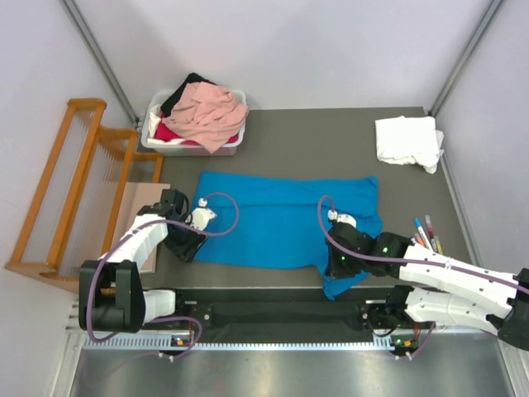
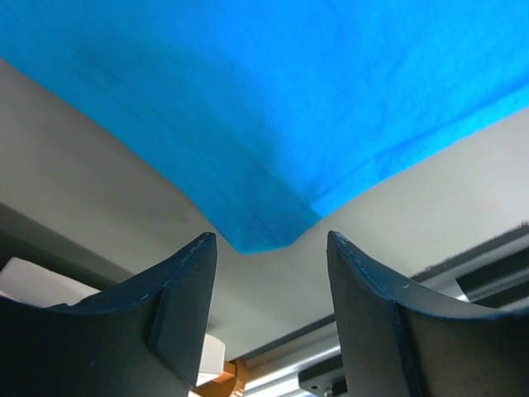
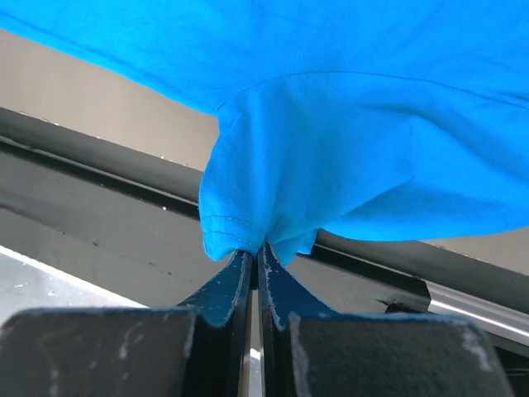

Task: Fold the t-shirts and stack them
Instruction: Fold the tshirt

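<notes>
A blue t-shirt [image 1: 281, 219] lies spread wide across the middle of the grey table [image 1: 331, 141], long side running left to right. It is mostly flat with soft creases, but its near right corner is bunched and drawn toward the table's front edge. That bunch is in the right gripper [image 3: 254, 252], whose jaws are pressed together on a small fold of stitched hem, the cloth billowing loose above them. At the shirt's near left corner the left gripper [image 2: 269, 244] sits low with its jaws spread. The pointed tip of cloth rests on the table just ahead of the gap, and neither finger looks to be touching it. A purple cable [image 1: 227, 207] from the left arm arcs over the shirt's left end.

Off the table's left edge stands a wooden rack [image 1: 66, 190], close beside the left arm. At the far left a white tub [image 1: 157, 142] holds a heap: a salmon-pink t-shirt [image 1: 211, 112] on top, spilling over the near rim, with a red t-shirt [image 1: 169, 132] and a black t-shirt [image 1: 183, 89] showing under it. A white t-shirt [image 1: 407, 141] sits roughly folded at the far right corner, well apart from the blue one. A few pens [image 1: 426, 231] lie by the right edge, near the right arm
</notes>
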